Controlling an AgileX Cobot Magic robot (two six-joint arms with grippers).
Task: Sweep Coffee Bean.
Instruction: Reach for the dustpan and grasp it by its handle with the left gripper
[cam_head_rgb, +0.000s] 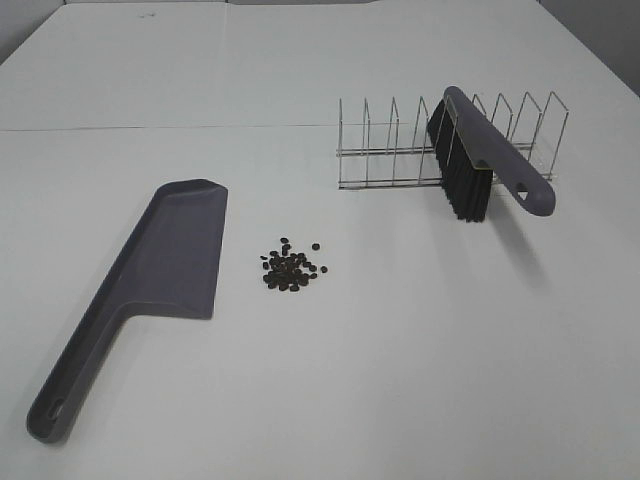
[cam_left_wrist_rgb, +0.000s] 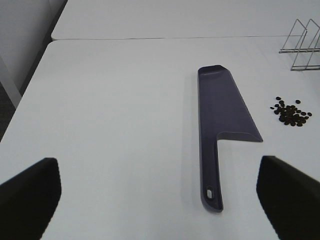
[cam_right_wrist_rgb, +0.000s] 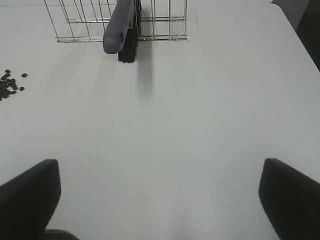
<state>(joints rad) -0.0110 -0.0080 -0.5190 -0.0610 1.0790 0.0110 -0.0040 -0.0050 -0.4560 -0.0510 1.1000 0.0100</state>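
Observation:
A small pile of dark coffee beans (cam_head_rgb: 291, 266) lies on the white table, also in the left wrist view (cam_left_wrist_rgb: 291, 113) and at the edge of the right wrist view (cam_right_wrist_rgb: 9, 85). A grey dustpan (cam_head_rgb: 160, 272) lies flat to the left of the beans, handle toward the front; it also shows in the left wrist view (cam_left_wrist_rgb: 220, 125). A grey brush with black bristles (cam_head_rgb: 480, 160) rests in a wire rack (cam_head_rgb: 400, 150), handle sticking out (cam_right_wrist_rgb: 120, 27). My left gripper (cam_left_wrist_rgb: 160, 200) is open and empty, short of the dustpan handle. My right gripper (cam_right_wrist_rgb: 160, 200) is open and empty, short of the brush.
The wire rack (cam_right_wrist_rgb: 80, 20) stands at the back right of the table. A seam between two tabletops (cam_head_rgb: 160, 128) runs across behind the dustpan. The table's left edge (cam_left_wrist_rgb: 30, 75) and right edge (cam_right_wrist_rgb: 300, 45) show in the wrist views.

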